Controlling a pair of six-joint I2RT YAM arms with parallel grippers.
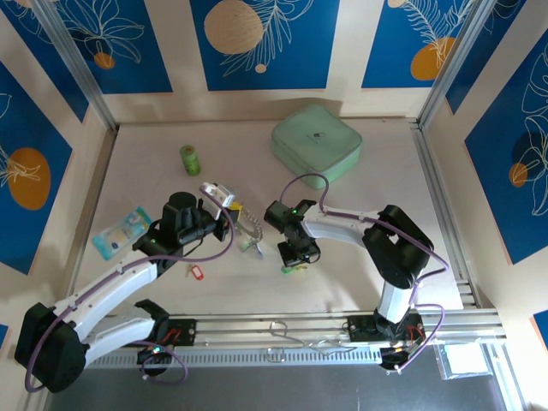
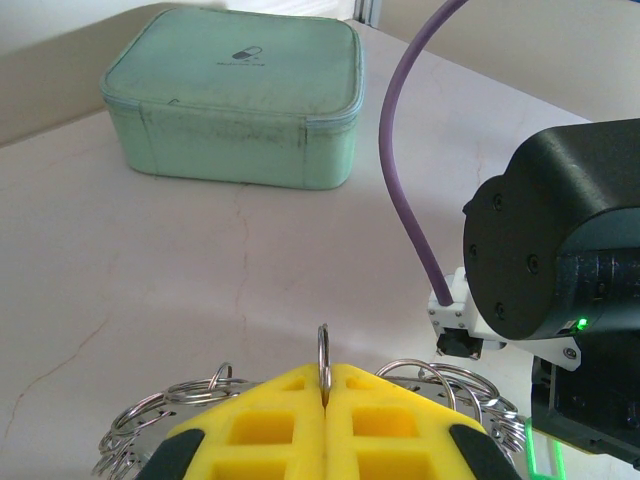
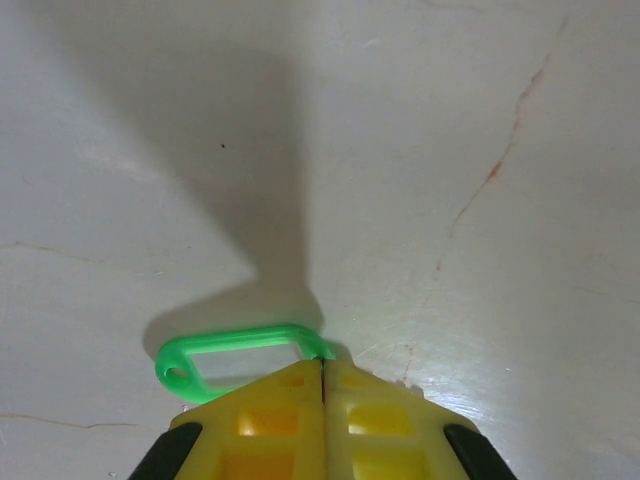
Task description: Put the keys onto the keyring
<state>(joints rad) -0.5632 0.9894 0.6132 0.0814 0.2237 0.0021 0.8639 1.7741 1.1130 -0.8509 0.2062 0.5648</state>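
Observation:
My left gripper (image 2: 323, 385) is shut on one small loop of the keyring (image 2: 440, 385), whose silvery chain-like rim spreads to both sides of the yellow fingers (image 2: 260, 425). From above, the left gripper (image 1: 229, 212) holds the keyring (image 1: 250, 228) at mid-table. My right gripper (image 3: 323, 372) is shut on the end of a bright green key tag (image 3: 235, 352) that rests on the table; its metal key is hidden. In the top view the right gripper (image 1: 295, 257) points down just right of the keyring, over the green tag (image 1: 295, 269). A red-tagged key (image 1: 195, 272) lies loose near the left arm.
A pale green zip box (image 1: 317, 142) stands at the back right, and in the left wrist view the green box (image 2: 235, 95) is ahead. A green cylinder (image 1: 189, 158) stands back left. A blue packet (image 1: 120, 231) lies at the left. The right arm's black wrist (image 2: 560, 290) is close beside the keyring.

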